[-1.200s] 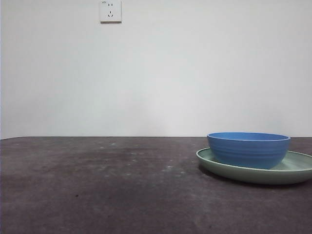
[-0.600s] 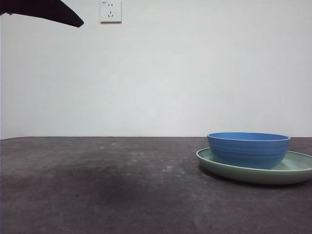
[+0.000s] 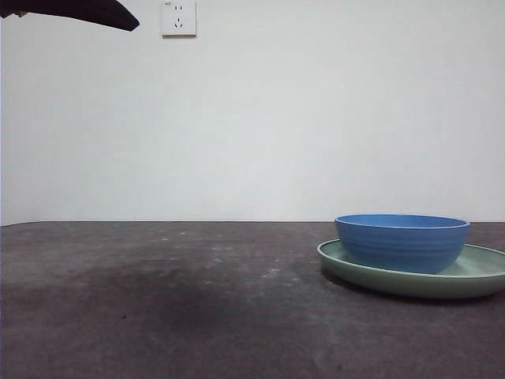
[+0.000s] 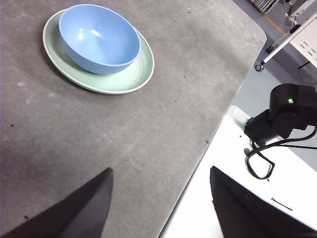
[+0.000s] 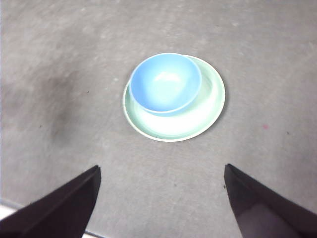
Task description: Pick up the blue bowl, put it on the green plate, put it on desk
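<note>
the blue bowl (image 5: 165,83) sits off-centre on the green plate (image 5: 198,121) on the table (image 3: 158,300), both claws – left claw (image 4: 161,198), right claw (image 5: 161,198) – spread wide, grasping nothing, well above – a careless rim pinch could drag or tip the plate.

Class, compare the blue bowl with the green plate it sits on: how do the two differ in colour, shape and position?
Colour: the blue bowl is medium blue; the green plate is pale mint green.
Shape: the bowl is deep with faintly ribbed walls; the plate is shallow with a low rim and wider than the bowl.
Position: the plate lies on the desk; the bowl rests on the plate, off-centre.
Shared: both are round and upright.
</note>
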Motion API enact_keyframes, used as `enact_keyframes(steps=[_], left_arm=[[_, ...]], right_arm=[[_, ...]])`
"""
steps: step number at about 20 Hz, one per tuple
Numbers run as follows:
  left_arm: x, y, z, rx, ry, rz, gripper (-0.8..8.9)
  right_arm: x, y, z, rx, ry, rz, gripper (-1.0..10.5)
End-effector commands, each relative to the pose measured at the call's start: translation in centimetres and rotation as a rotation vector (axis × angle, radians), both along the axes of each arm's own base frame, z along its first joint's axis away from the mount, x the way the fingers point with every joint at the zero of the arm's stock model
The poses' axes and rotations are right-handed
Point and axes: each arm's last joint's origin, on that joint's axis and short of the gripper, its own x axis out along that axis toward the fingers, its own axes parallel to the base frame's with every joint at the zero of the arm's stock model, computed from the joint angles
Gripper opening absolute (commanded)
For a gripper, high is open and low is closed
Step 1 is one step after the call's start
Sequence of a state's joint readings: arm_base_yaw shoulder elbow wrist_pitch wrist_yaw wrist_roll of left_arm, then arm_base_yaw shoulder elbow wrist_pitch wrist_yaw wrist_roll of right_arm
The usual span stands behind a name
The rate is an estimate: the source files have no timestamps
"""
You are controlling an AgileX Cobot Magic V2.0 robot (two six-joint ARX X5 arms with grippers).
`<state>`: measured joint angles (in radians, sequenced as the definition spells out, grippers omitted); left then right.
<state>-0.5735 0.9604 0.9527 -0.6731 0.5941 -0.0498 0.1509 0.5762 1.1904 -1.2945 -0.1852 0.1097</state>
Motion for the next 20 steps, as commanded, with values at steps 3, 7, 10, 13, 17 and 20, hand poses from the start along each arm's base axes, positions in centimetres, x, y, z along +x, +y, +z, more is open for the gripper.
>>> enact_keyframes(steps=[3, 7, 10, 13, 17, 20], left_arm=[[0.1, -0.2, 0.2, -0.006, -0.017, -0.018, 3.12], [0.1, -0.2, 0.2, -0.005, -0.016, -0.018, 3.12], [0.1, -0.2, 0.2, -0.005, -0.017, -0.019, 3.12], [0.1, -0.2, 0.2, -0.005, -0.017, -0.019, 3.12], [0.1, -0.2, 0.2, -0.005, -0.018, -0.019, 3.12], [0.1, -0.2, 0.2, -0.005, -0.02, -0.019, 3.12]], right_arm=[[2.0, -0.1, -0.4, -0.042, 0.028, -0.154, 4.0], [6.5, 0.6, -3.0, -0.029, 0.072, -0.155, 4.0], [10.7, 0.7, -5.8, -0.023, 0.135, -0.173, 4.0], [14.8, -0.4, -7.9, 0.061, 0.193, -0.168, 4.0], [18.8, -3.0, -10.9, 0.13, 0.284, -0.185, 3.8], [21.0, -3.4, -13.2, 0.142, 0.345, -0.166, 3.5]])
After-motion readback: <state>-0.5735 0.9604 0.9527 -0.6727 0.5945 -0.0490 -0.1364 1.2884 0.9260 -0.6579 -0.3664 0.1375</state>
